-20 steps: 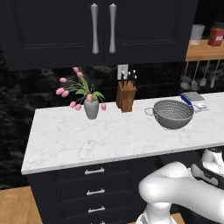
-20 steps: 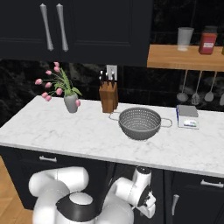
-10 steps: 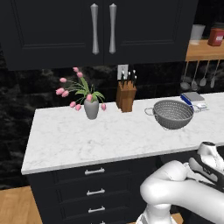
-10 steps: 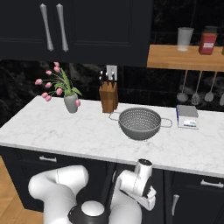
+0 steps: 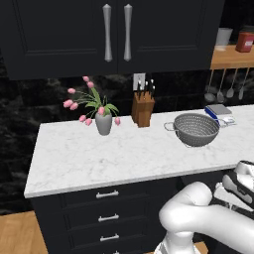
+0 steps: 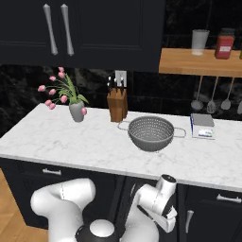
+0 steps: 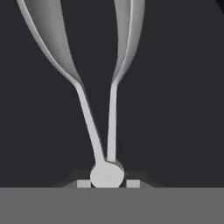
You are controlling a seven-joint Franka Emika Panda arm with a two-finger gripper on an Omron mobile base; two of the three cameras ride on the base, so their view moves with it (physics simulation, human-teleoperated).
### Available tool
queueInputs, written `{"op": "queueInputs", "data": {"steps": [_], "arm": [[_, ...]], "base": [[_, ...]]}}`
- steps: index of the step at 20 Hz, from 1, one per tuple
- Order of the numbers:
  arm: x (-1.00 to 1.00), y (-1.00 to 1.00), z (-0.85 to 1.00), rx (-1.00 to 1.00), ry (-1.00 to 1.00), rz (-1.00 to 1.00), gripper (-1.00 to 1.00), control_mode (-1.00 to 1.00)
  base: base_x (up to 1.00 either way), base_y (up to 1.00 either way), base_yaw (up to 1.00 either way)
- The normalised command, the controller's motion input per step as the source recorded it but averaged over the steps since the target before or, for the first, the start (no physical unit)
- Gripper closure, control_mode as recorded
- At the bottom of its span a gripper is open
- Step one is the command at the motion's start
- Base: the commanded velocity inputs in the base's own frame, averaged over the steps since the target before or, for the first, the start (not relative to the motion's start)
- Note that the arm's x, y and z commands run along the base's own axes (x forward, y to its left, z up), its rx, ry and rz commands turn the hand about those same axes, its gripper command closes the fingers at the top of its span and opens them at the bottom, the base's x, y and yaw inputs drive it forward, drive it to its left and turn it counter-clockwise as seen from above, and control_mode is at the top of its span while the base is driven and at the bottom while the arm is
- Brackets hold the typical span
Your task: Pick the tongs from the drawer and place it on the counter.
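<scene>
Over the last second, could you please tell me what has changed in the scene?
The end effector has closed on the tongs at their looped end, and the arm has shifted slightly below the counter edge. The colander, knife block and flower vase stayed where they were.

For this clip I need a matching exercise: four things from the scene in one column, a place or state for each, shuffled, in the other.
Things:
1. tongs
2. colander
3. knife block
4. red jar

Places or states:
A. on the wooden shelf
B. pivot end between the tips of the tool
C. by the wall, right of the flower vase
D. on the counter, left of the kitchen scale

Pairs: 1-B, 2-D, 3-C, 4-A
</scene>
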Motion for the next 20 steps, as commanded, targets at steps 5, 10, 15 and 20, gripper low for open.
{"op": "queueInputs", "data": {"steps": [5, 10, 15, 20], "arm": [[-0.05, -0.22, 0.26, 0.01, 0.0, -0.11, 1.0, -1.0], [-0.29, -0.01, 0.65, 0.0, 0.0, -0.09, 1.0, -1.0], [-0.63, 0.0, 0.7, 0.0, 0.0, -0.11, 1.0, -1.0], [-0.56, 0.0, 0.92, -0.03, -0.05, -0.1, 1.0, -1.0]], "base": [[0.0, 0.0, 0.0], [0.0, 0.0, 0.0], [0.0, 0.0, 0.0], [0.0, 0.0, 0.0]]}}
